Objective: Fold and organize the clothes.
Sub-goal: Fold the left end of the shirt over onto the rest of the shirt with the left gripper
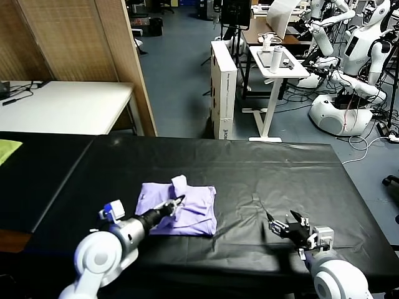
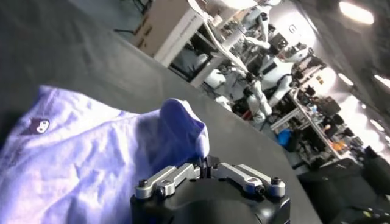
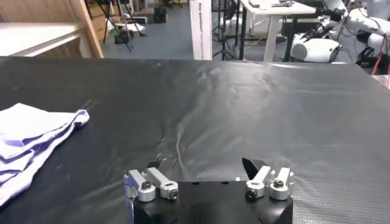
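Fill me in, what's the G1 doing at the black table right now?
It's folding a lavender T-shirt on the black table. The shirt already lies as a compact folded bundle left of centre. The left gripper is on top of it, closed on a raised fold of fabric. The right gripper waits open over bare table to the right, clear of the shirt.
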Robot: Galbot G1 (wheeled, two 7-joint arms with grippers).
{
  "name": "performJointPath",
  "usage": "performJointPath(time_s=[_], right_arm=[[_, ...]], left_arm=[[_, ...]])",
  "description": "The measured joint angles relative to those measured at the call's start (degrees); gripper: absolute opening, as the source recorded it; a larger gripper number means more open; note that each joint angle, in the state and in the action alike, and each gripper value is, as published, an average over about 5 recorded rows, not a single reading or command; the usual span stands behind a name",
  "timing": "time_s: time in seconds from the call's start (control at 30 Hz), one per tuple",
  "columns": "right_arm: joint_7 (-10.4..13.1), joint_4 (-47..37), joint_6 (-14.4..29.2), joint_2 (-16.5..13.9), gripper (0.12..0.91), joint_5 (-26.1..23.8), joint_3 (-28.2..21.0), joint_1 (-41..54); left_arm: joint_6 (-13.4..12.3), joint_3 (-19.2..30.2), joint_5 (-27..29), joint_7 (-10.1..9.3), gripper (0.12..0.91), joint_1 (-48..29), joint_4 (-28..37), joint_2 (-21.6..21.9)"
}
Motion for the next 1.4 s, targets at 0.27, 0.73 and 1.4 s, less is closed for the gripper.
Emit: performJointPath(time_s=[0.27, 0.73, 1.4], right_arm=[[-0.05, -0.08, 0.00, 0.50, 0.907, -0.26, -0.24, 0.02], [-0.06, -0.34, 0.00, 0.88, 0.907, -0.63, -0.71, 0.36], [-0.55, -0.34, -0.03, 1.03, 0.907, -0.95, -1.16, 0.47]], left_arm=[[0.00, 1.96, 1.45, -0.32, 0.188, -1.24, 0.61, -2.62], [0.00, 4.18, 3.82, 0.56, 0.188, -1.37, 3.72, -5.76], [0.00, 3.98, 7.95, 3.01, 0.199, -1.31, 6.49, -7.15]])
